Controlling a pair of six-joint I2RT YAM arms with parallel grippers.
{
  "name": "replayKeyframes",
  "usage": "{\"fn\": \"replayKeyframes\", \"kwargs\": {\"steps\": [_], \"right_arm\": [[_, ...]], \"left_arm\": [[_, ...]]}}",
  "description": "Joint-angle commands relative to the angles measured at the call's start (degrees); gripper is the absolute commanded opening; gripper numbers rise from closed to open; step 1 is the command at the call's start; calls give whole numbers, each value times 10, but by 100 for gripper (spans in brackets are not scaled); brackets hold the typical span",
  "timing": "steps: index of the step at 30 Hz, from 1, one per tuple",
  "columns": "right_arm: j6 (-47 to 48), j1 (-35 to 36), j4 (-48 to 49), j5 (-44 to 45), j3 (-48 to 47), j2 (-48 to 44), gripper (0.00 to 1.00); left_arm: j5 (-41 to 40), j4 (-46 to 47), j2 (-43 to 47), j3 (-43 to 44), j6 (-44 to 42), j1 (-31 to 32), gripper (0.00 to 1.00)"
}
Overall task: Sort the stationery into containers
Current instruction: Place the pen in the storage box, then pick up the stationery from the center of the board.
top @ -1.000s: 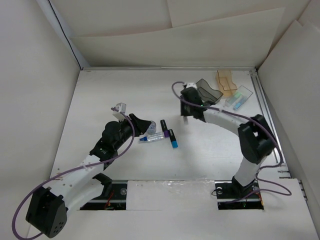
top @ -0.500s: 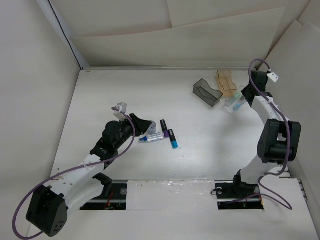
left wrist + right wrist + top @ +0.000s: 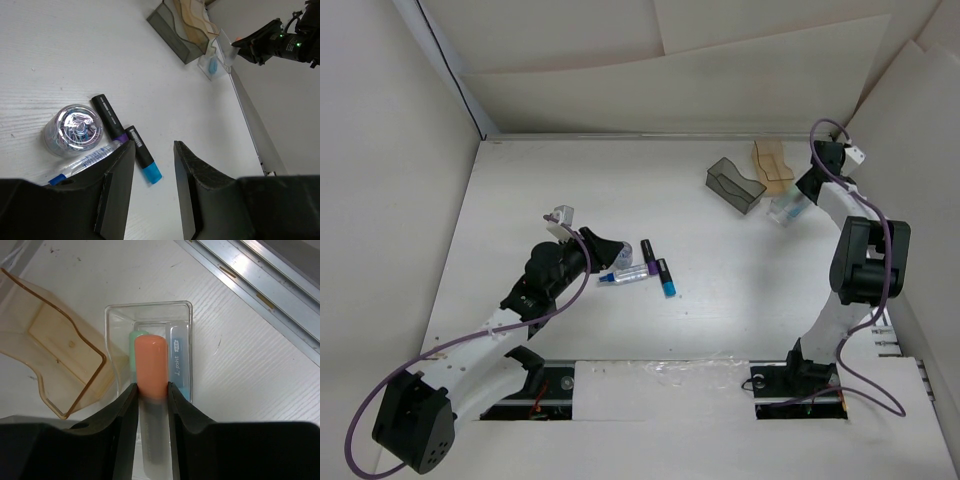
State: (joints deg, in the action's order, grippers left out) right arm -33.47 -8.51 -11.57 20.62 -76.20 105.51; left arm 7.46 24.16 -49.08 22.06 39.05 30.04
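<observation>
Now, the right tool (image 3: 151,390) pinches the orange-capped marker (image 3: 150,365) directly above the clear bin (image 3: 148,315), its long axis running along the bin's length. A straight drop should land it inside.

Between the black fingers of the right claw (image 3: 151,390): orange-capped marker (image 3: 150,360), salmon-orange at the top, cloudy grey-white lower down. Just ahead of that claw, colourless clear bin (image 3: 186,310), with a light-blue marker (image 3: 179,365) bearing a small white label and a mint-green end (image 3: 136,335) inside. Left of it, tan-amber bin (image 3: 50,340), see-through honey brown.

Ahead of the black left claw (image 3: 154,150): purple-banded black marker (image 3: 110,120) with white print, black marker with light-blue cap (image 3: 143,160), clear pen (image 3: 87,160) with blue tip, clear roll (image 3: 74,130) glinting silver, purple and blue. Far ahead, smoky grey bin (image 3: 167,22). White table (image 3: 50,60), faint wood grain.
</observation>
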Motion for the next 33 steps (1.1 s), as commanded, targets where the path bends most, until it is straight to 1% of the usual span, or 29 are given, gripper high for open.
{"fn": "replayKeyframes", "kwargs": {"steps": [1, 2, 3, 4, 5, 7, 9, 12, 13, 17, 19, 20, 21, 23, 24, 25, 26, 27, 28, 29, 30, 31, 32, 33], "right_arm": [[-5, 3, 14, -4, -28, -6, 31], [-5, 3, 19, -9, -23, -6, 34], [-5, 3, 19, -9, -23, -11, 40], [-5, 3, 19, -15, -23, -11, 42], [1, 3, 19, -15, -23, -11, 42], [6, 3, 19, -20, -23, -17, 46], [6, 3, 19, -20, -23, -22, 48], [6, 3, 19, -25, -16, -36, 48], [6, 3, 19, -32, -16, -51, 46], [22, 44, 32, -37, 20, -107, 39], [27, 85, 32, -51, 43, -128, 35], [40, 101, 32, -57, 52, -147, 27], [47, 136, 40, -85, 60, -155, 22], [67, 177, 49, -121, 83, -168, 13], [78, 202, 57, -136, 90, -174, 13], [92, 253, 57, -172, 90, -174, 11], [107, 282, 57, -184, 95, -174, 10], [127, 308, 57, -191, 95, -169, 5], [140, 360, 57, -210, 95, -169, 5], [153, 385, 57, -210, 95, -169, 4], [172, 409, 57, -215, 101, -164, 5], [178, 431, 57, -215, 101, -164, 8], [186, 469, 57, -222, 101, -156, 13], [191, 485, 57, -222, 101, -156, 21]], "left_arm": [[3, 22, -1, -7, -3, 3, 34], [3, 22, -1, -7, -3, 3, 34], [3, 22, -1, -7, -3, 3, 34], [3, 22, -1, -7, -3, 3, 34], [3, 22, -1, -7, -3, 3, 34], [3, 22, -1, -7, -3, 3, 34], [3, 22, -1, -7, -3, 3, 34], [3, 22, -1, -7, -3, 3, 34], [3, 22, -1, -7, -3, 3, 34], [-14, 12, 11, -7, 2, 3, 34], [-19, 6, 26, -7, 2, 3, 34], [-27, -2, 26, -7, 2, 3, 34], [-40, -7, 35, -7, 8, 3, 34], [-58, -28, 50, -7, 15, 3, 34], [-67, -35, 57, -7, 15, 3, 34], [-83, -40, 62, -7, 20, 3, 32], [-89, -46, 67, -7, 25, 3, 31], [-89, -59, 76, -7, 25, 3, 27], [-107, -67, 76, -7, 25, 3, 25], [-116, -77, 84, -7, 32, 3, 23], [-126, -88, 95, -7, 43, 3, 21], [-140, -110, 102, -2, 48, 3, 18], [-168, -119, 109, -2, 53, 3, 18], [-181, -129, 124, -2, 59, 3, 16]]}}
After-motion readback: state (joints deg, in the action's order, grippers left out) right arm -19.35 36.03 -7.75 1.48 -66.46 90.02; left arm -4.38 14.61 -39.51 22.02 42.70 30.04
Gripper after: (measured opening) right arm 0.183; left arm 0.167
